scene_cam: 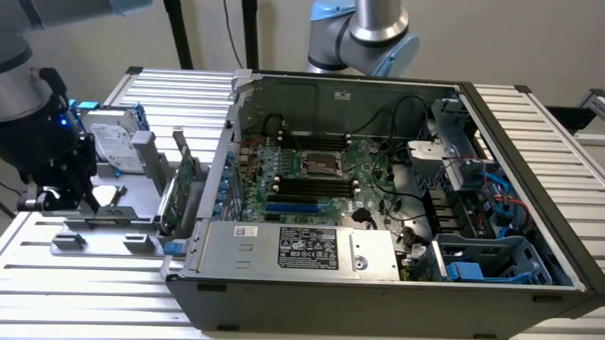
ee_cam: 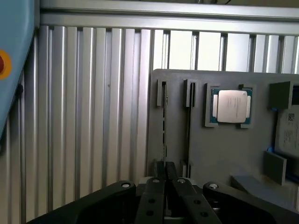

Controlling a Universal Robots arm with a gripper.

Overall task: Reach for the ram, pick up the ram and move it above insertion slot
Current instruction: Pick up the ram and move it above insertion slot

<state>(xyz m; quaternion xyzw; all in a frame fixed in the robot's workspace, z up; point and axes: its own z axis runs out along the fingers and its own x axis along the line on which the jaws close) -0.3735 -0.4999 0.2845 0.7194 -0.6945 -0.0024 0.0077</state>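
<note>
The gripper [ee_cam: 165,167] holds its fingers narrow, pinching the ram [ee_cam: 164,126], a thin edge in a tray [ee_cam: 210,154] slot. Its near end is hidden between them.

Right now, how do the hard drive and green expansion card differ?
The hard drive is silver, white-labelled, blue-framed; the expansion card is green. The expansion card stands on edge beside the computer case; the hard drive sits farther off. Both rest on the grey holder.
</note>
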